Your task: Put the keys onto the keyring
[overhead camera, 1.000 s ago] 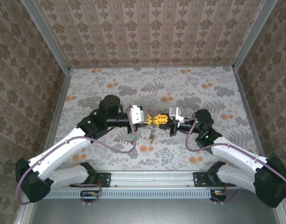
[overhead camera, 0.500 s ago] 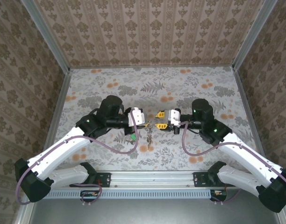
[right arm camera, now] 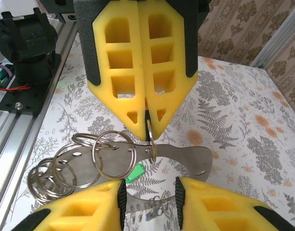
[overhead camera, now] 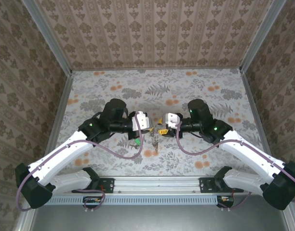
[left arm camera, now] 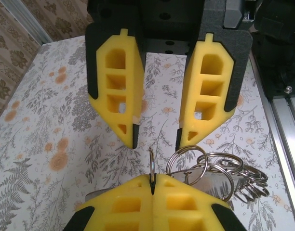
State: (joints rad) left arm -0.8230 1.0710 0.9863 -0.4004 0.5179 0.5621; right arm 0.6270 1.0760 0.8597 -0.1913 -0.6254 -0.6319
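Observation:
My left gripper (left arm camera: 152,185) is shut on a thin steel split ring (left arm camera: 151,163), which stands upright between its yellow pads. That ring hangs on the keyring (right arm camera: 186,156), a flat grey loop with holes, and several more split rings (right arm camera: 80,163) bunch on the loop's other end. My right gripper (right arm camera: 150,192) faces the left one, open, with its tips just short of the ring and the loop's lower band between its fingers. A green key head (right arm camera: 138,172) shows behind the loop. Small metal keys (right arm camera: 152,211) dangle low and blurred. From above, the bundle (overhead camera: 155,139) hangs between both grippers.
The floral table (overhead camera: 186,91) stretches behind the grippers. Patterned walls enclose it on three sides. An aluminium rail (overhead camera: 157,183) with the arm bases runs along the near edge. Purple cables (overhead camera: 123,154) loop under each forearm.
My right gripper has opened and let go, and it has turned in place beside the bundle. The left gripper stays shut, with the rings and keys now hanging from it alone.

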